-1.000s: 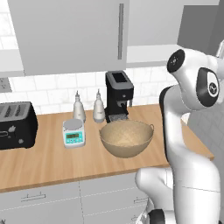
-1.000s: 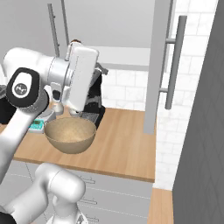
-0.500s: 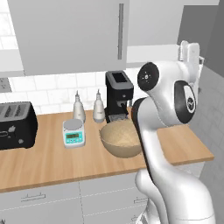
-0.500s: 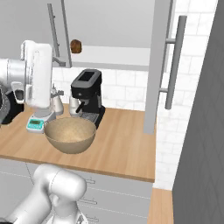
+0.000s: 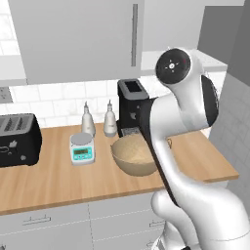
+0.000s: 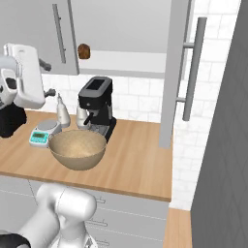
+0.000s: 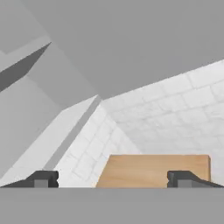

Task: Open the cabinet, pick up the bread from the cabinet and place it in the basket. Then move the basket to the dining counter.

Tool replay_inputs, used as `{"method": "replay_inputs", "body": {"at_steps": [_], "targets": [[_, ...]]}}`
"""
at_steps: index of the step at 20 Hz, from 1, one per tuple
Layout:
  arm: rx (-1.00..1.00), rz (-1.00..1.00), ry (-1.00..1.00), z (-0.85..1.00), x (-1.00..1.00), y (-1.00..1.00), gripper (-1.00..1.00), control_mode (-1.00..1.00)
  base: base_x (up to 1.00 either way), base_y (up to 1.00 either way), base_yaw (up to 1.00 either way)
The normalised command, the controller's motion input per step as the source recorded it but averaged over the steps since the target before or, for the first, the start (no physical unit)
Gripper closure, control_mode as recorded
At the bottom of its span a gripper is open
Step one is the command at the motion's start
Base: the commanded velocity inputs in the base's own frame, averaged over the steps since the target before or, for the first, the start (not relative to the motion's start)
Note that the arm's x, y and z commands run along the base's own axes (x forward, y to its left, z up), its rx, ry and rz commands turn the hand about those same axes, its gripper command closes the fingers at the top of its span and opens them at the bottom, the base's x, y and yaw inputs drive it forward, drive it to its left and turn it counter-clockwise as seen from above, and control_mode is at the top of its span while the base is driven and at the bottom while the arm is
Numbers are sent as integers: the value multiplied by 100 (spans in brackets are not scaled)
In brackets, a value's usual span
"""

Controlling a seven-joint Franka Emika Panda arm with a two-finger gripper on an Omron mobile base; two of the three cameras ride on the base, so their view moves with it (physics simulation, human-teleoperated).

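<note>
Right base view: bread (image 6: 84, 51) on cabinet (image 6: 127, 29) shelf (door open).

Left base view: basket (right rim) hidden behind arm (image 5: 166, 146).

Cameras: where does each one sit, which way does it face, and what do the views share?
Left base view: behind the arm's left, looking forward and down at the basket, scale and toaster; the arm rises at lower right.
Right base view: behind its right, facing the open cabinet and bread; the arm rises at lower left.
Hand view: on the hand, facing tiled wall and counter; the open gripper shows its fingertips.
Both base views share the basket and coffee machine.
</note>
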Motion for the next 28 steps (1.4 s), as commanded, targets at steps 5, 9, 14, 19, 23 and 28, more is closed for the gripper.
{"method": "replay_inputs", "body": {"at_steps": [5, 9, 14, 19, 23, 28], "targets": [[-21, 49, 37, 0, 82, 8, -100, -100, 0, 0, 0], [-12, 40, 2, 0, 100, 49, -100, -100, 0, 0, 0], [-6, 31, 0, 1, 100, 63, -100, -100, 0, 0, 0], [-3, 28, 9, 9, 78, 17, -100, -100, 0, 0, 0], [-2, 26, 17, 0, 67, 12, -100, -100, 0, 0, 0], [-1, 13, -1, 0, 98, 42, -100, -100, 0, 0, 0]]}}
